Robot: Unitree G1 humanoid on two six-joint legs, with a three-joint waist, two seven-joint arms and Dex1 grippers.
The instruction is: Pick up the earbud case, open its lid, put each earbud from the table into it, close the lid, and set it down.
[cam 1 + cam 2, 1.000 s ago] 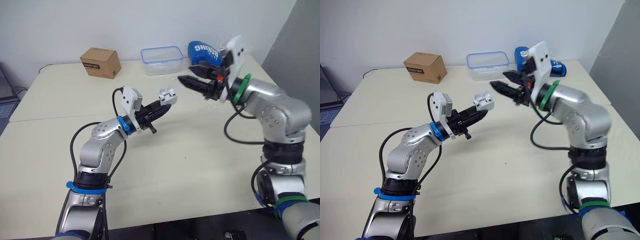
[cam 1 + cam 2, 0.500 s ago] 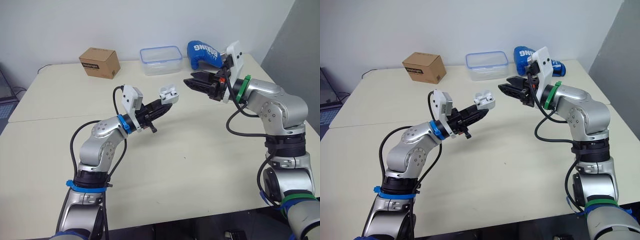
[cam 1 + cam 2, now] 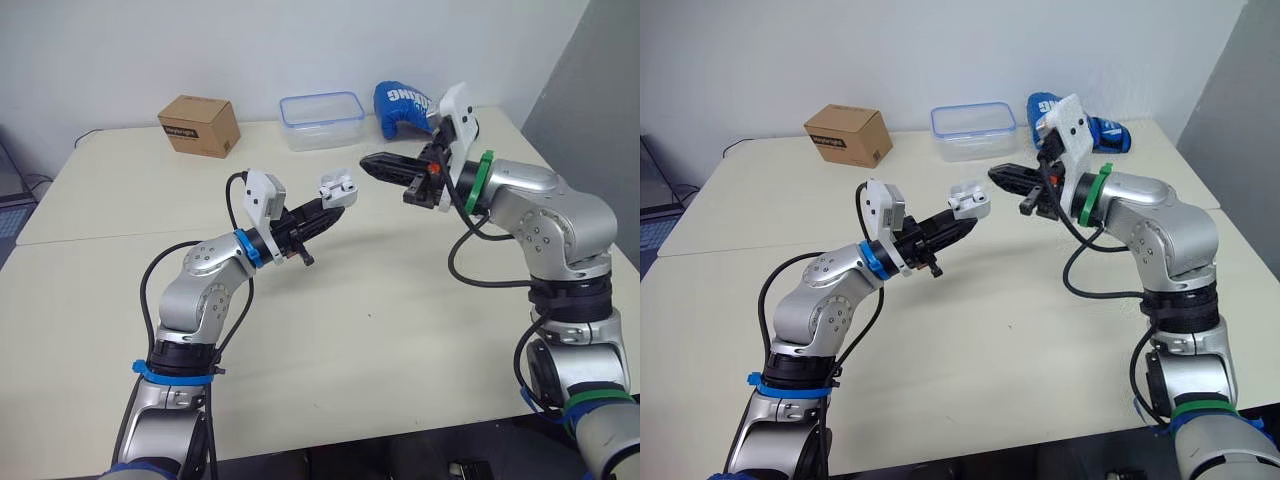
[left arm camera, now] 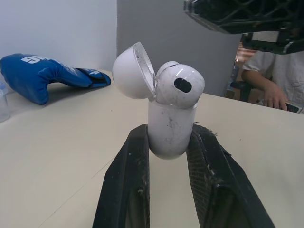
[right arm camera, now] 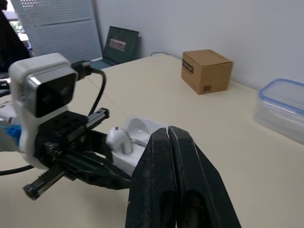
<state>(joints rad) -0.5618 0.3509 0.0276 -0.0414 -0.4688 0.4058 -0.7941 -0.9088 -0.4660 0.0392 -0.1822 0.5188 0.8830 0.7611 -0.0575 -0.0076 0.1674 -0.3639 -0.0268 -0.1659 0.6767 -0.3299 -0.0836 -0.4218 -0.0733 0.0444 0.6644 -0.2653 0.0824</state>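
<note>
White earbud case [image 3: 338, 187], held clear of the beige table [image 3: 400, 330] at mid-scene and pinched by its lower body between the two black fingers of the left gripper [image 3: 333, 200]. Its domed lid [image 4: 133, 71] stands hinged open. One white earbud [image 4: 180, 85] sits in the body with its rounded head protruding. Case and left gripper occupy the same position as half a second ago.

The right gripper [image 3: 368, 160] differs. Its fingers, then spread, are now pressed together into a single point. That point has advanced toward the case and lies just beside the open lid, with a gap between them in the head views. Whether anything is caught between the fingers cannot be told.

Along the far edge of the table rest a brown cardboard box [image 3: 200, 125], a clear plastic container with a blue rim [image 3: 322, 120] and a blue boxing glove [image 3: 405, 105], all well apart from the case. A seated person's hand [image 4: 273, 97] appears beyond the table in the left wrist view.
</note>
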